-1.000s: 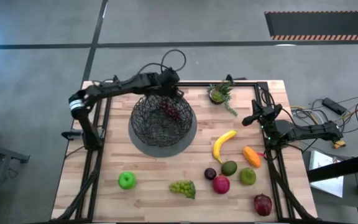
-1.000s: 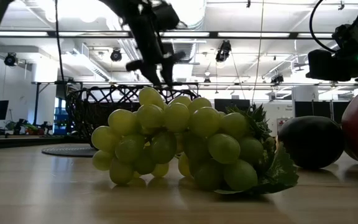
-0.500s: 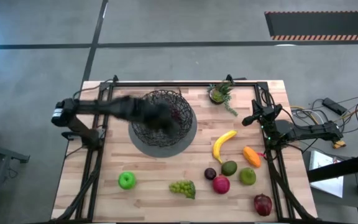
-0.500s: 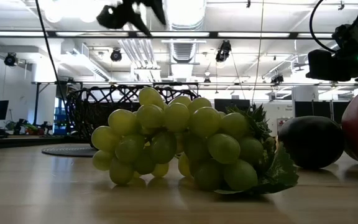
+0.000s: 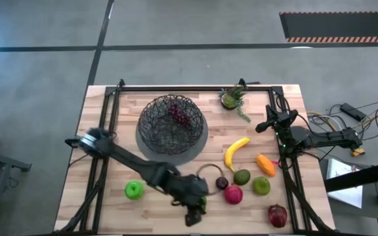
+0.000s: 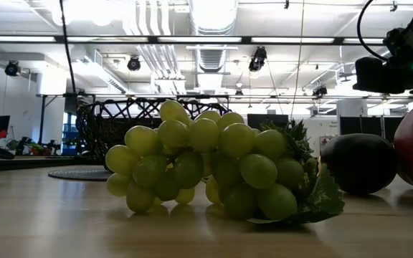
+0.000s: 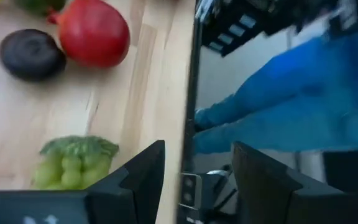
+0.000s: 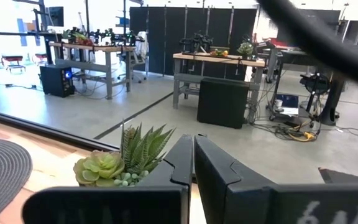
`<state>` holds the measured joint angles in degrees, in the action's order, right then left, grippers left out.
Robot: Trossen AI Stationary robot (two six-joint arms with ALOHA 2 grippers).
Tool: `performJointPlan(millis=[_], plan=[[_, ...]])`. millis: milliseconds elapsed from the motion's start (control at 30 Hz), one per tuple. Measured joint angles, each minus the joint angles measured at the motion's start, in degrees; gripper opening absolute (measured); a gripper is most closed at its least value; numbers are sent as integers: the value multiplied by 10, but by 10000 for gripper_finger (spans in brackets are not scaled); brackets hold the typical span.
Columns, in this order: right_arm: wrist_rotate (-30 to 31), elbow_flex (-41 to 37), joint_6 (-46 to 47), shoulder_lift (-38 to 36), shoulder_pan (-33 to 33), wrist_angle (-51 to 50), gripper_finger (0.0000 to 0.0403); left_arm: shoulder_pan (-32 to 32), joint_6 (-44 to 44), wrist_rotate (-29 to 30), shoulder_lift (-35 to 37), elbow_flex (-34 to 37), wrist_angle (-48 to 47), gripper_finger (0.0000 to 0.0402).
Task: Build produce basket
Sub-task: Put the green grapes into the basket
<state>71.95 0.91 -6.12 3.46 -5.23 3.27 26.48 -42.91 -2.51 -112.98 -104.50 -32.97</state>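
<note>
Left arm: reaches from the counter's [image 5: 97,111] left edge across to the near edge, well above the wood.
Green apple [image 5: 133,190]: on the counter near the left front, just beside the left arm.
Basket [image 5: 153,128]: black wire bowl on its grey disc, back-left of centre – purple grapes [image 5: 180,116] lie inside it, toward the right rim. In the low view the basket [image 6: 113,118] stands behind the front fruit.
Left end effector [image 5: 194,213]: at the near edge, over the green grapes; fingers [image 7: 135,177] part-way apart with nothing between them. In the left wrist view the tips hang over the counter's edge.
Green grapes [image 5: 201,202]: mostly hidden under the left end effector in the high view; the bunch [image 6: 214,168] fills the low view's foreground, resting on the wood with its leaf to the right. The wrist view shows them [image 7: 73,162] just beside one finger.
Dark plum [image 5: 222,183]: right of the grapes – apart from them.
Pomegranate: touching or nearly touching the plum.
Banana [image 5: 235,152]: right of the basket, lying clear of it.
Avocado [image 5: 242,176], lime [image 5: 262,186], orange piece [image 5: 265,164]: clustered toward the right edge.
Red apple: near-right corner.
Potted plant [image 5: 232,98]: back edge, right of the basket.
Right end effector [image 5: 263,126]: waits at the right edge, near the plant, fingers [image 8: 180,162] pressed together, holding nothing.
</note>
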Motion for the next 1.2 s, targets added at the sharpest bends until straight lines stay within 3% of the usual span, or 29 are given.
performJointPlan(millis=[300, 467, 700, 800, 967, 1200], plan=[[0, 0, 0, 0, 0, 0, 9, -37, 206, -23, -152, -162, -112, 168], [0, 0, 0, 0, 0, 0, 9, -59, 336, -94, -189, -176, -122, 168], [0, 0, 0, 0, 0, 0, 9, -73, 438, -162, -228, -175, -134, 168], [0, 0, 0, 0, 0, 0, 9, -73, 498, -158, -235, -175, -139, 168], [0, 0, 0, 0, 0, 0, 9, -71, 564, -82, -240, -170, -181, 168], [0, 0, 0, 0, 0, 0, 9, -71, 558, -72, -240, -161, -206, 168]])
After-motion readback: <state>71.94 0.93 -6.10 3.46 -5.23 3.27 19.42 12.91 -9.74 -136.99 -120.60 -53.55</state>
